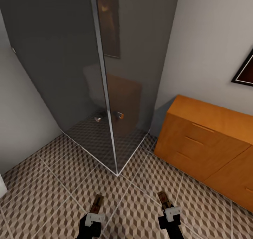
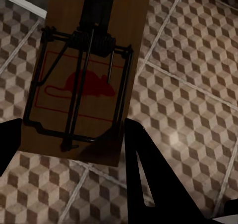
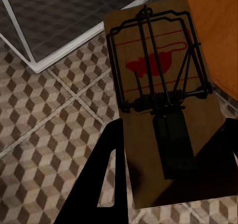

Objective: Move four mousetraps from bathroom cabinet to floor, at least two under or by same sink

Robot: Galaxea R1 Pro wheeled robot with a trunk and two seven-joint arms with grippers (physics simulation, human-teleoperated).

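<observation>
Mousetraps: two flat tan wooden boards, dark wire, red mouse print.
Left tool [image 1: 95, 211]: clamped on left mousetrap [image 2: 84, 75], board's long axis running forward beyond fingers.
Right tool [image 1: 168, 204]: clamped on right mousetrap [image 3: 161, 105], likewise forward.
Bathroom floor [image 1: 52, 196]: cube-patterned tiles below.
Cabinet [image 1: 207, 144]: orange-brown wood, right.

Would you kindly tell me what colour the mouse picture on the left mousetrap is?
Red, clearest in the left wrist view: mousetrap.
</observation>
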